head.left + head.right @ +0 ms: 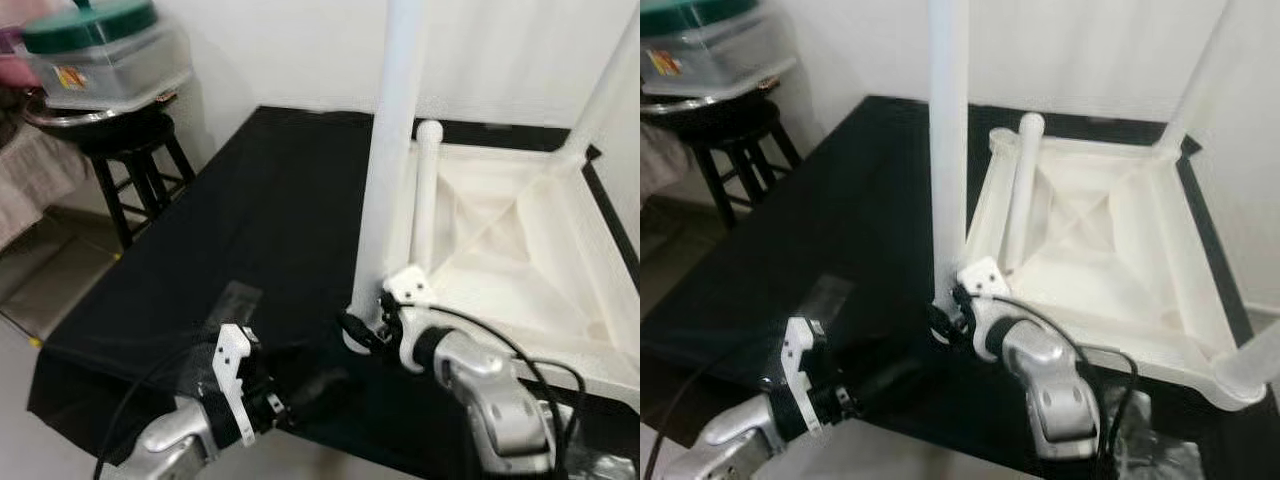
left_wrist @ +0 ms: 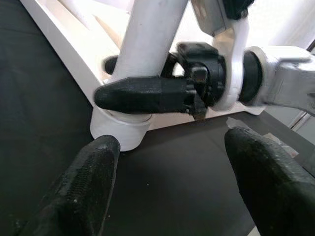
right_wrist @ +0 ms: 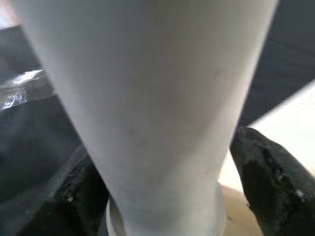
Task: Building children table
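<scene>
- The white children's table lies upside down on the bench, which is draped in black cloth; its underside faces up, toward the robot's right
- One white round table leg stands upright at the near corner of the upturned table, its foot set in the corner socket; a second leg rises at the far right corner; a loose white tubular leg lies flat inside the frame, just beside the upright one
- The right hand is at the base of the upright leg, its two black fingers on either side of it, pinching the leg just above the socket
- The left hand rests low over the black cloth, near the same corner but apart from the leg; its fingers are spread, with nothing between them
- A dark wooden stool stands beyond the bench's left edge, carrying a clear plastic container with a green lid
</scene>
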Controlling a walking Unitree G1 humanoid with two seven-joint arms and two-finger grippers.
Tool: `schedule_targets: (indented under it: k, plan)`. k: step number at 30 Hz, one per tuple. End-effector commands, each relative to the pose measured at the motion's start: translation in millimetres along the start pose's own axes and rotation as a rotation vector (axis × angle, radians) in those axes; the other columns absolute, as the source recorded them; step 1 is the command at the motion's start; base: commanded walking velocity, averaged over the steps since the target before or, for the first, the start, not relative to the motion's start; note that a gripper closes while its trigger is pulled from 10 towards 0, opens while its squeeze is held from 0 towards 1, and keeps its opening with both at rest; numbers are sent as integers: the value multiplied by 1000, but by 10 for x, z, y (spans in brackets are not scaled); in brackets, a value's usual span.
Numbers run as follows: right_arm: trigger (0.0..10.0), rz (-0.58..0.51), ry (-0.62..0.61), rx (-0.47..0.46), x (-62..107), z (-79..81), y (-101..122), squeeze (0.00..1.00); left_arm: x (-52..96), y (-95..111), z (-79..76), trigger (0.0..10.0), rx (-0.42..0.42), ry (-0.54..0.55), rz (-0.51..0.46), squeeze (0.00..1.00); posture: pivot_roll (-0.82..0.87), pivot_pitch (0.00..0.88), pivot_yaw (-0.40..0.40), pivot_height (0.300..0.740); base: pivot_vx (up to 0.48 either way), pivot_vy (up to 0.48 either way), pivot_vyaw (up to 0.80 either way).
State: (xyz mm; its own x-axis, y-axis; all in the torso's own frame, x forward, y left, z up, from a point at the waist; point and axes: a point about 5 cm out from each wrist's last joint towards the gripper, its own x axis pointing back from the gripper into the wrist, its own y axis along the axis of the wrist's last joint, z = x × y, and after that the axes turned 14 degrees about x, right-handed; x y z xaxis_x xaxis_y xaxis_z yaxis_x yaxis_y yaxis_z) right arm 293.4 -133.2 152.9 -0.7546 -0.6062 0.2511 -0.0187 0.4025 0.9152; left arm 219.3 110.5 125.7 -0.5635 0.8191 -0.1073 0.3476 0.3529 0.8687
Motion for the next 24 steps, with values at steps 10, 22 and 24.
schedule_targets:
  k: [10, 22, 24]
  plan:
    - [10000, -123, 405, 168, -31, -461, 188, 0, 26, -128, 28, 10000, 29, 9, 15, 0, 10, 32, -1, 740, 0, 0, 0]
    - [0, -101, 515, 115, -171, -596, 128, 0, 26, -169, 107, 10000, 32, 17, 30, 0, 15, 0, -4, 740, 0, 0, 0]
    - [0, -115, 494, 82, -119, -654, 75, 0, 20, -168, 123, 10000, 30, 20, 28, 0, 10, 0, -6, 740, 0, 0, 0]
